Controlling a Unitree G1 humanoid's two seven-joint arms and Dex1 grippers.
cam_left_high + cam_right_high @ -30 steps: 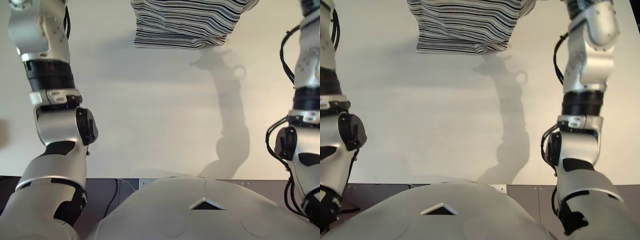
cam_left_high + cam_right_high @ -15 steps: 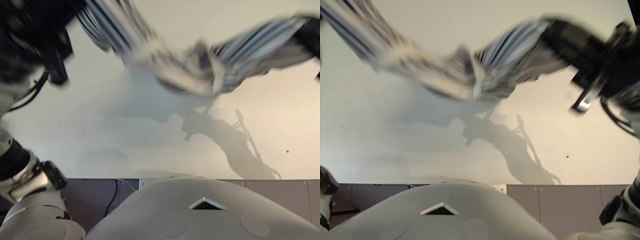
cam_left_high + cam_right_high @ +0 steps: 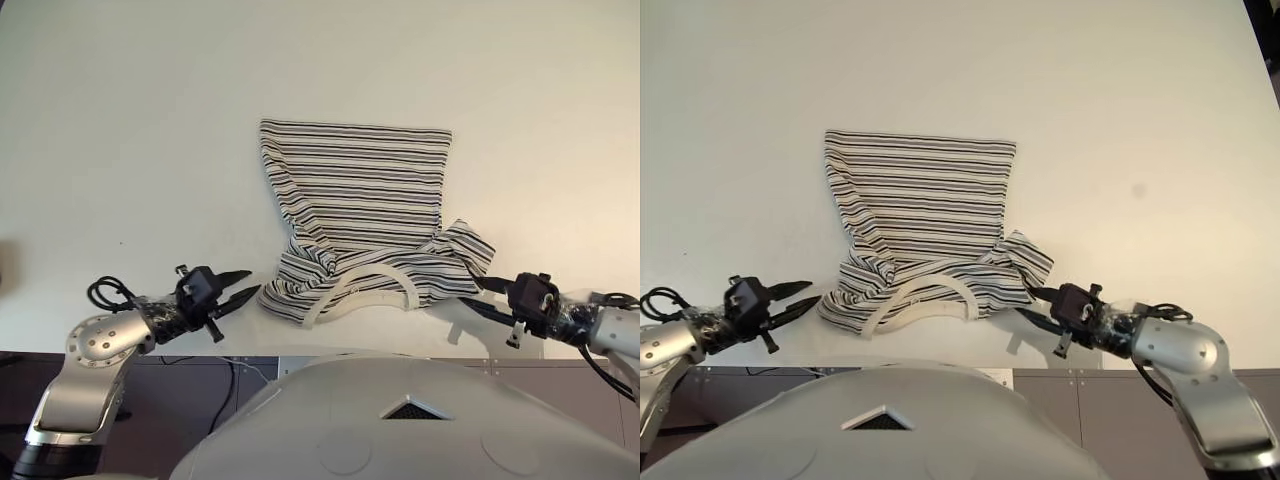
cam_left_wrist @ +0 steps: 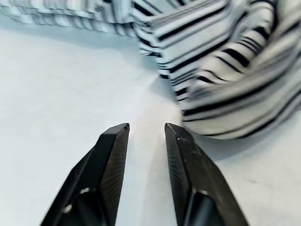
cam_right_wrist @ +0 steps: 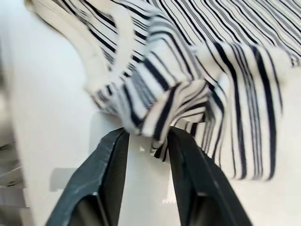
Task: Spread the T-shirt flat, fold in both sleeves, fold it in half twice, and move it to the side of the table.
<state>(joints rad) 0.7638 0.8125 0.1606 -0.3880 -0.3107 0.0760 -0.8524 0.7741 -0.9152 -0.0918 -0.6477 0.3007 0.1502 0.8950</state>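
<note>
Left eye view, and the striped T-shirt [image 3: 355,215] is down on the tabletop [image 3: 130,120], midway between its left and right edges. The hem [image 3: 355,128] is straight and points at the far edge. The white collar [image 3: 362,288] is close to the near edge. The body lies fairly flat, but the shoulders are bunched and rumpled, and one sleeve [image 3: 462,250] pokes out toward the right edge.

Low along the near edge sits the left gripper [image 3: 240,285], just beside the shirt's left shoulder and apart from it. The left wrist view has its black fingers [image 4: 110,160] spread, pale tabletop between them and striped cloth just past the tips.

On the other side the right gripper [image 3: 478,298] is right at the bunched sleeve. In the right wrist view its fingers [image 5: 110,169] stand apart, with a fold of striped cloth hanging at their tips.

A wide stretch of pale tabletop runs from the hem to the far edge, and broad strips lie left and right of the shirt. There is a faint grey smudge [image 3: 1137,190] toward the right edge.

Dark floor panels [image 3: 560,375] run under the near edge, and a black cable [image 3: 105,292] loops by the left arm.
</note>
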